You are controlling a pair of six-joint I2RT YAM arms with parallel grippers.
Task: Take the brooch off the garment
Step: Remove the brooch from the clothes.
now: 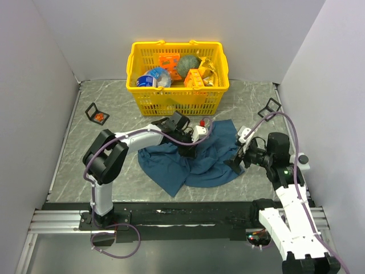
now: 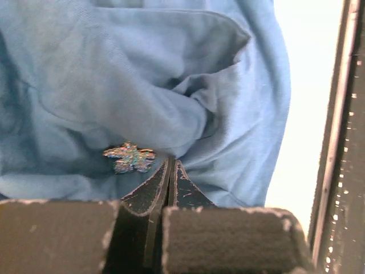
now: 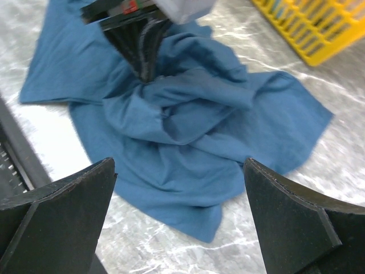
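Seen from above, the left gripper presses into the middle of the crumpled blue garment, and the right gripper hangs spread and empty at its right edge. The left wrist view shows the brooch on the cloth just left of the clenched fingertips, which seem to pinch a fold, not the brooch. The right wrist view adds only wide, empty jaws, so the removal itself is not yet done.

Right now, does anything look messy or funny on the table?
Yes. The blue garment lies scrunched in a heap, not flat. The left gripper looks shut on a fold of it, right beside the sparkly brooch, not on it.
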